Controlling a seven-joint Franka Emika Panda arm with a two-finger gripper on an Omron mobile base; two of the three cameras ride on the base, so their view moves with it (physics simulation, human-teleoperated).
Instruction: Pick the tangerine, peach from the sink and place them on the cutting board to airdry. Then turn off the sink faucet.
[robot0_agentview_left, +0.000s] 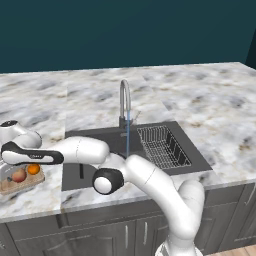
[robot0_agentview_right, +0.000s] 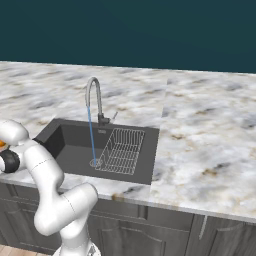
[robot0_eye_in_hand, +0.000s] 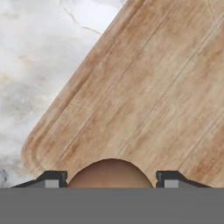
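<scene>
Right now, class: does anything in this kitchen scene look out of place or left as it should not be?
Water runs from the sink faucet into the sink, which holds no fruit. The peach and tangerine lie on the cutting board, the open gripper over it. Nothing looks spilled or damaged.

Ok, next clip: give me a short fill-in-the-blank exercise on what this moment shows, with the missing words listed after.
1. The tangerine and the peach both lie on the ____.
2. Water runs from the sink faucet, so it is turned ____.
3. Seen from the left base view, the cutting board lies on the counter to the ____ of the sink.
4. The gripper hangs over the board with its jaws ____.

Missing words: cutting board; on; left; open
</scene>
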